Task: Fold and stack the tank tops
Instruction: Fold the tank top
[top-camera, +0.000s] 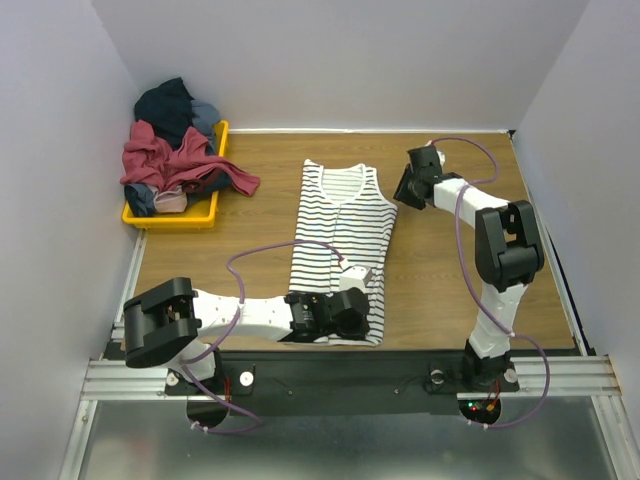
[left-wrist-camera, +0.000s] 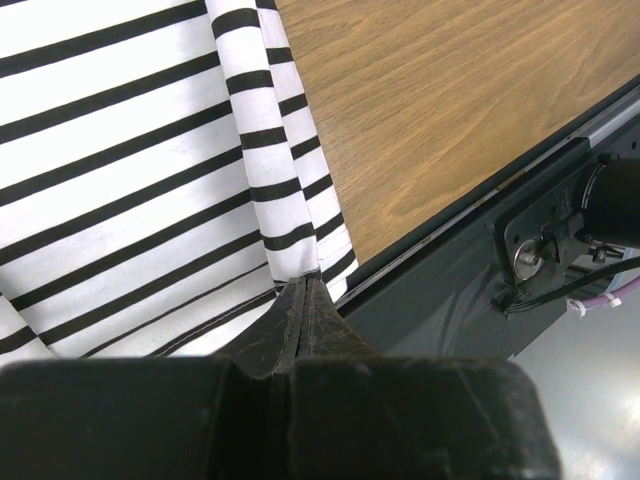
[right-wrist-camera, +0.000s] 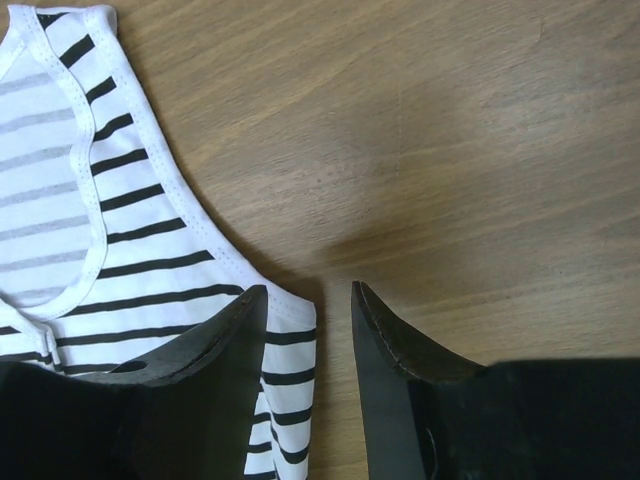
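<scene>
A white tank top (top-camera: 340, 240) with thin dark stripes lies lengthwise on the middle of the wooden table, folded narrow, neck at the far end. My left gripper (top-camera: 358, 290) is at its near right corner, shut on the hem; the left wrist view shows the pinched cloth (left-wrist-camera: 120, 150) rising to the closed fingertips (left-wrist-camera: 305, 285). My right gripper (top-camera: 402, 192) stands open at the top's far right side. In the right wrist view the armhole edge of the top (right-wrist-camera: 60, 200) lies under the gap (right-wrist-camera: 308, 295), and the left finger (right-wrist-camera: 215, 350) is over the cloth.
A yellow tray (top-camera: 170, 222) at the far left holds a heap of dark blue and red clothes (top-camera: 175, 150), some spilling onto the table. White walls close three sides. The black rail (left-wrist-camera: 450, 270) runs along the near edge, beside the left gripper.
</scene>
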